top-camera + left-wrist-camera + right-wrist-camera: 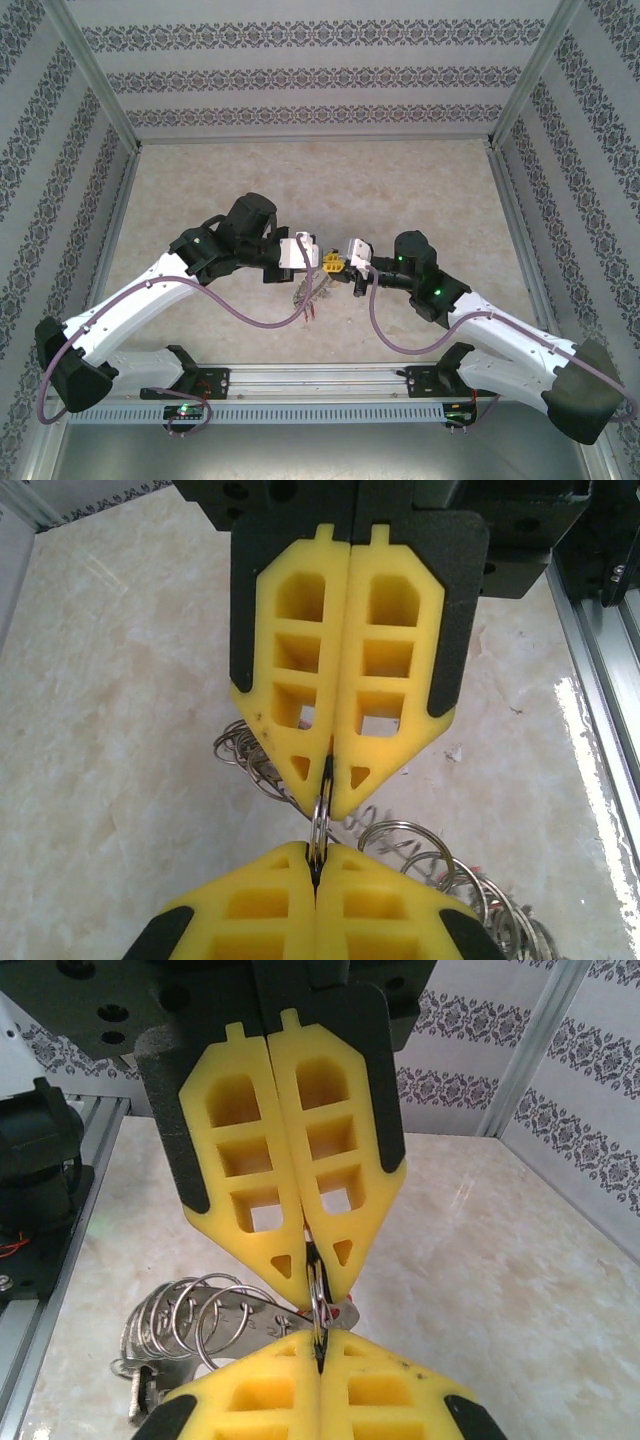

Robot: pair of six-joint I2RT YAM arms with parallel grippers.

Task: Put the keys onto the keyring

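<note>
Over the pale marbled table's point(430, 190) centre, left gripper point(330, 785) and right gripper point(315, 1282) meet tip to tip, both pinching the thin grey metal keyring point(319, 825), mostly hidden between yellow pads point(290, 660). Below, small silver-grey metal keys point(140, 1385) tangle indistinctly among wire loops point(200, 1310).

1. Top view: bright, even, diffuse light; only soft shadows on the surface point(420, 190).
2. Left wrist: white glare streak along the surface edge by the metal rail point(598, 605) (clipped); left pincer point(328, 780) evenly lit, sharp.
3. Right wrist: centre crisp, wallpaper point(590, 1110) behind slightly soft.
</note>
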